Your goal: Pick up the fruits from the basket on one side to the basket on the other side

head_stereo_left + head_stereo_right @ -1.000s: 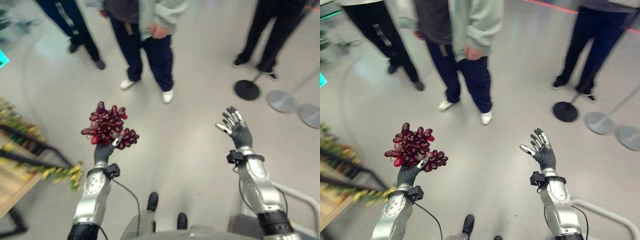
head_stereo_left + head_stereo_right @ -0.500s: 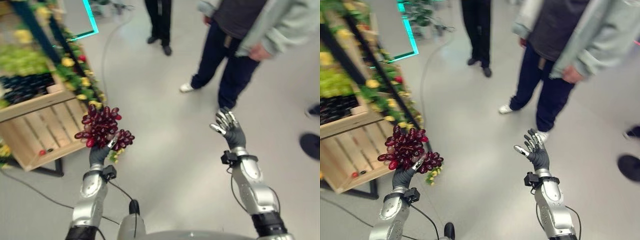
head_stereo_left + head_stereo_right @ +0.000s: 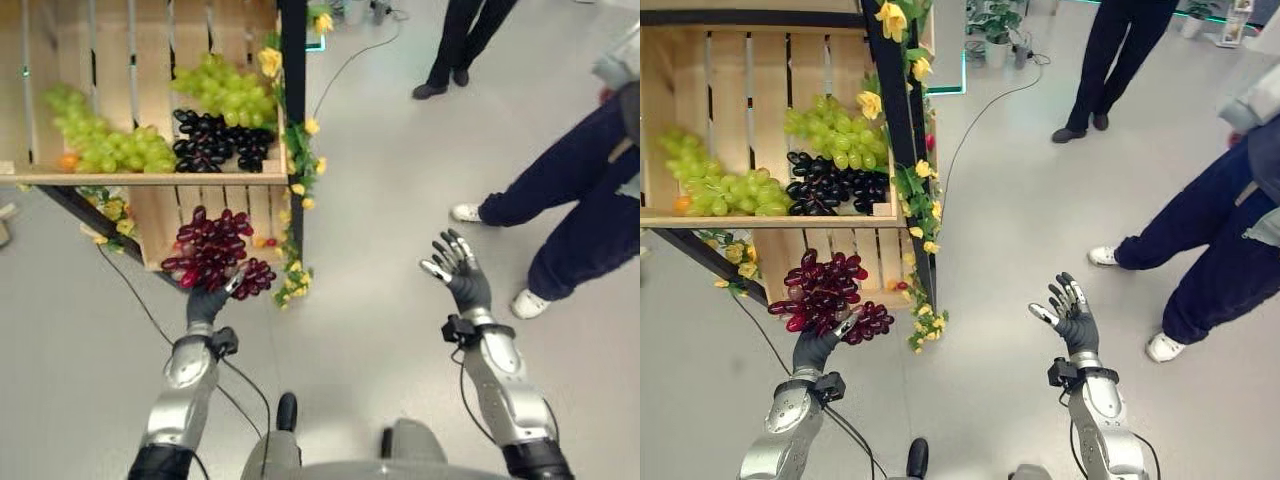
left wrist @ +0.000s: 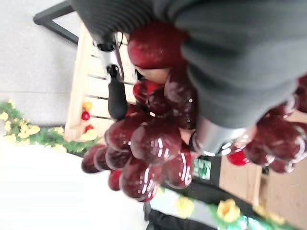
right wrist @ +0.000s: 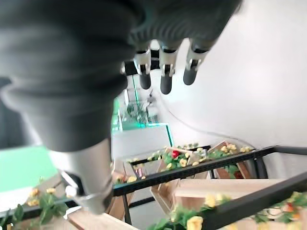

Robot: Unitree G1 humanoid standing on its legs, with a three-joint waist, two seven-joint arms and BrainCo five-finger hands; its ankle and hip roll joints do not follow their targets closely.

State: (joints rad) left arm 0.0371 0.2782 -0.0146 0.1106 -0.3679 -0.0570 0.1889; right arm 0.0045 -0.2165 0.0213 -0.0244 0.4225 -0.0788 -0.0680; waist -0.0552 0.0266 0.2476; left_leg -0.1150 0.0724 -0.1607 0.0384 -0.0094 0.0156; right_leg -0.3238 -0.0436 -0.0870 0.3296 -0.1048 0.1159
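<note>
One red grape bunch (image 3: 215, 252) (raised) fills left robot hand (image 3: 207, 302).

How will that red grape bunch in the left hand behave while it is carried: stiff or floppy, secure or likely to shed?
Probably floppy: the red grape bunch spills loosely over both sides of the left hand. Its glossy, rounded grapes look slippery, so a few might drop. It is likely crushable, so a tight squeeze seems unwise.

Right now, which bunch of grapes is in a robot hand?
The dark red bunch, gripped by the left robot hand; the green and black bunches lie in the crate.
</note>
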